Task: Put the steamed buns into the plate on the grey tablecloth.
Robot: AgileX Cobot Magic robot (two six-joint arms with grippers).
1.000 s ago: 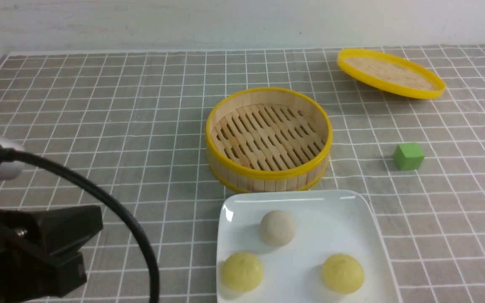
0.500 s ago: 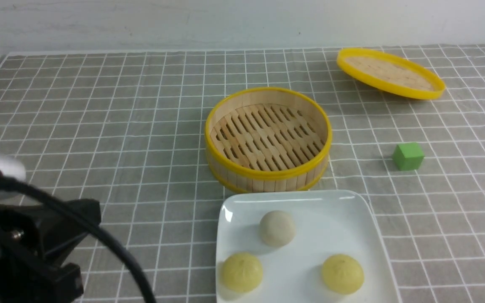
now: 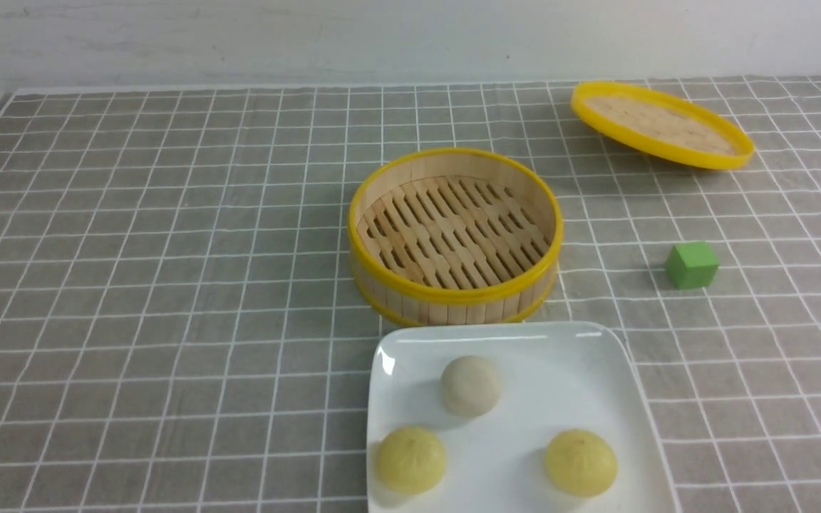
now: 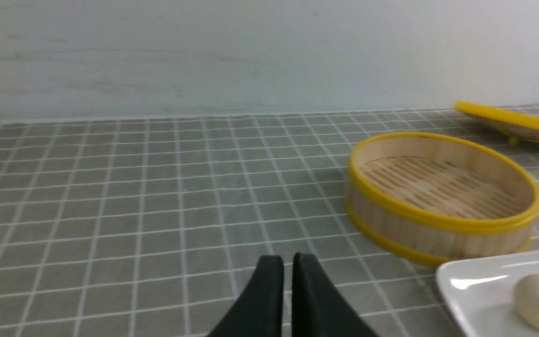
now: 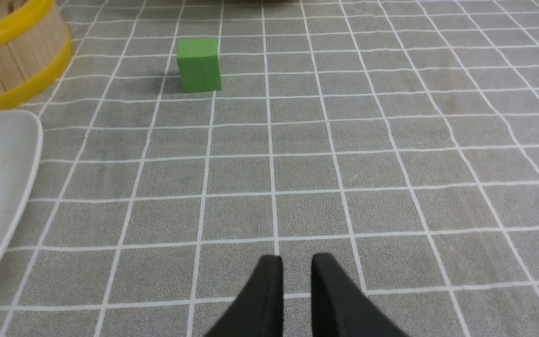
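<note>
Low in the frame, the large glossy white square plate (image 3: 524,342) sits on the grey grid-lined tablecloth (image 3: 168,285) with all three small round steamed buns (image 3: 470,385) on it: two pale yellow in front, one off-white behind. In the wrist views, the left pincer (image 4: 287,262) shows its black tips almost together, holding nothing; the right pincer (image 5: 296,264) stands slightly apart, empty too. Mid-frame behind the plate sits the round yellow-rimmed bamboo steamer basket (image 3: 455,292); right of it, a small green cube (image 3: 691,264); upper right, the flat yellow-rimmed lid (image 3: 660,125).
</note>
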